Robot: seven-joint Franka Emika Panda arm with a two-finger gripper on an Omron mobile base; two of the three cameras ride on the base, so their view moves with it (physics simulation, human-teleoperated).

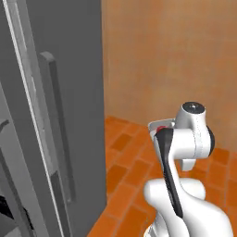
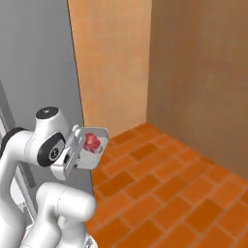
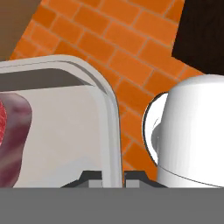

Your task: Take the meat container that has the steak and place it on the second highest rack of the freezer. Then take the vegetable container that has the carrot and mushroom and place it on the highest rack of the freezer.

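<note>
The meat container (image 3: 65,131) is being gripped by its rim between the clenched gripper (image 3: 113,177) fingertips; the steak (image 2: 93,142) is being carried inside, beside the freezer (image 1: 69,92).

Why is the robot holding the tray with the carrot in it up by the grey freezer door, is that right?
Not quite. The gripper is shut on the rim of the tray, up beside the grey freezer door, but the thing inside is the red steak, not a carrot. The right base view shows the red slab clearly, and the hand view shows its edge in the tray.
</note>
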